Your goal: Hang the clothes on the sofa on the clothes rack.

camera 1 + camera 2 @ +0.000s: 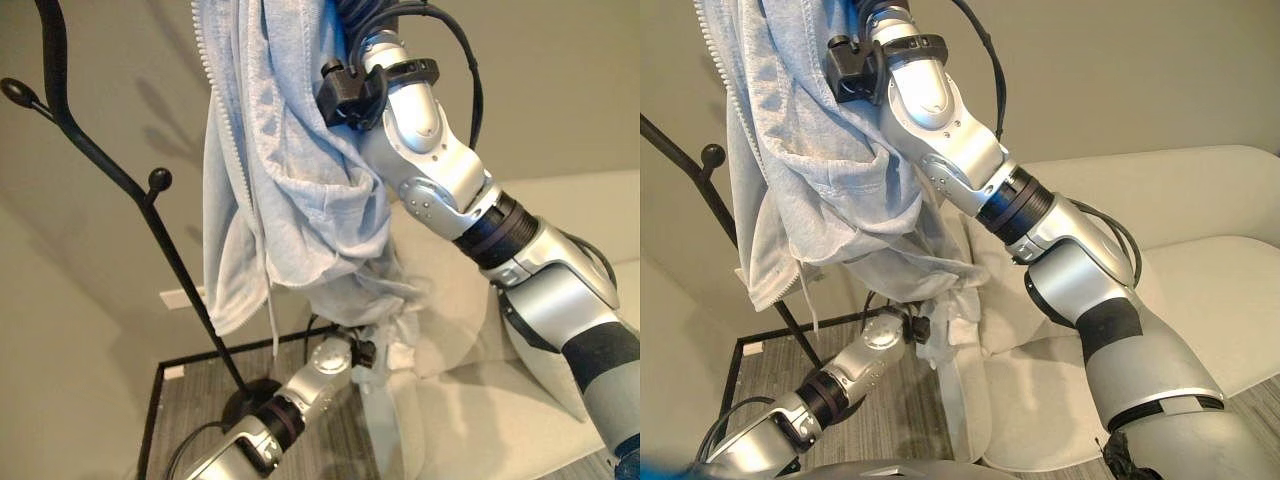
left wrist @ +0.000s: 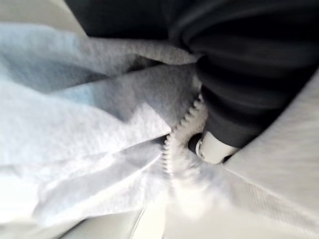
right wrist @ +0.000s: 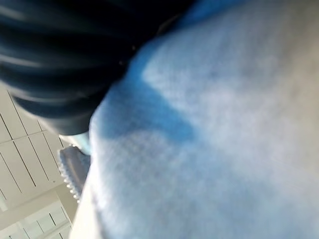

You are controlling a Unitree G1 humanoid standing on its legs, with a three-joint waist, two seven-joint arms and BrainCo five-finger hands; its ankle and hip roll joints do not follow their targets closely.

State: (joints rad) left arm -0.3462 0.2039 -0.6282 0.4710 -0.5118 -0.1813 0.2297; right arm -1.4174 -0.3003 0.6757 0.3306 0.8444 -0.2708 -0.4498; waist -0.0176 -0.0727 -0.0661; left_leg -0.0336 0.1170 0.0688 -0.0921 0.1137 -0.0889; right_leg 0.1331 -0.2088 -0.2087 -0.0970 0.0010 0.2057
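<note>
One garment: a pale grey zip-up hoodie (image 1: 280, 190) hangs in mid-air, lifted high, its folds draping down past the raised arm.
Hoodie details: a toothed zipper edge (image 1: 212, 70) runs down its front, and a drawstring (image 1: 272, 315) dangles below the hem.
Right hand: the right arm rises from the lower right up into the top of the hoodie — the hand itself is at the cloth, its fingers nearly closed.
Left hand: the left hand (image 2: 214, 147) reaches up from the lower left into the lowest folds of the hoodie; in the left wrist view a fingertip shows beside the zipper with cloth wrapped round it, but I cannot tell if the fingers are curled.
Clothes rack: a black clothes rack (image 1: 150, 225) with ball-tipped branches stands to the robot's left of the hoodie, just beside it — whether they touch is unclear.
Sofa: a cream sofa (image 1: 1200, 250) sits behind and below the right arm.
Floor: a grey rug with a dark border (image 1: 180, 400) lies under the rack's base.
</note>
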